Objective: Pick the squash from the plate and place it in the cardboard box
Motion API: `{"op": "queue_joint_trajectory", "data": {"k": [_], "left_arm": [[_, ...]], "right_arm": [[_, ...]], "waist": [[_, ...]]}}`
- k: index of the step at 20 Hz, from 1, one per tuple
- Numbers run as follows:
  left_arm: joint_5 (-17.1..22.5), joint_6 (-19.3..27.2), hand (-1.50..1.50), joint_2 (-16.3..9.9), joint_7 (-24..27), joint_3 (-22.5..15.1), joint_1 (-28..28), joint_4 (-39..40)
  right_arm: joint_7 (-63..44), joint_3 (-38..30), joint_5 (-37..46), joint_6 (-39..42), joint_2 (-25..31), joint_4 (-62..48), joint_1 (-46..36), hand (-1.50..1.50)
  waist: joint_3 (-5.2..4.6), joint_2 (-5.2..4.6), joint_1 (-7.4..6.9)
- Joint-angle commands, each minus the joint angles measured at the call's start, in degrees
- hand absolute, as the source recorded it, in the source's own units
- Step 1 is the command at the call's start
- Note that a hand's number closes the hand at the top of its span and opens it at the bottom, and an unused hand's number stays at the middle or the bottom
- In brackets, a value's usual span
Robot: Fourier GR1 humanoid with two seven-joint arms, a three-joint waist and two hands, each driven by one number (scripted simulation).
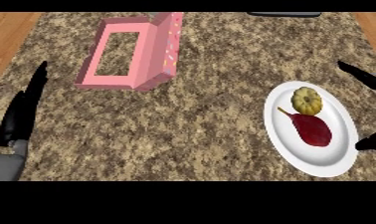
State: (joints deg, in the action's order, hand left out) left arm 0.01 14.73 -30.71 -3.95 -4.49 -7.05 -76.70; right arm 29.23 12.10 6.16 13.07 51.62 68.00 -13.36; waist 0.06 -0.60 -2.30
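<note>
Speckled brown granite surface (220,68), spanning the view. Open pink cardboard box (131,53) with sprinkle-patterned lid, far left. White oval plate (283,138), near right. Left hand (22,108) at left edge, fingers straight and together, resting, well apart from the plate. Right hand (358,74) at right edge, mostly out of view, dark fingers spread apart just beside the plate, holding nothing. Dark red pear-shaped fruit (312,129) on the plate. Small round ribbed yellow squash (307,100) on the plate's far end, no marked long axis, lying left of the right fingers; right hand judged nearer.
</note>
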Motion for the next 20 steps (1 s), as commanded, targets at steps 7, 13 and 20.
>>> {"op": "queue_joint_trajectory", "data": {"k": [7,13,20], "left_arm": [[-2.6,2.0,0.00,2.2,-1.0,-0.9,-0.3,-0.2],[-2.1,0.2,0.00,1.6,1.9,0.7,0.1,3.2],[-3.4,0.9,0.00,3.3,-0.6,1.3,0.6,0.9]], "right_arm": [[-5.1,12.0,22.5,5.1,5.0,-3.9,-13.9,-1.50],[-14.5,19.4,31.5,15.7,0.6,-5.8,-24.0,-1.50],[-16.4,21.4,37.8,23.1,-10.0,-16.5,-31.1,-1.50]], "waist": [[-0.08,0.23,-0.21],[-0.15,0.15,-0.05],[-0.05,0.35,0.89]]}}
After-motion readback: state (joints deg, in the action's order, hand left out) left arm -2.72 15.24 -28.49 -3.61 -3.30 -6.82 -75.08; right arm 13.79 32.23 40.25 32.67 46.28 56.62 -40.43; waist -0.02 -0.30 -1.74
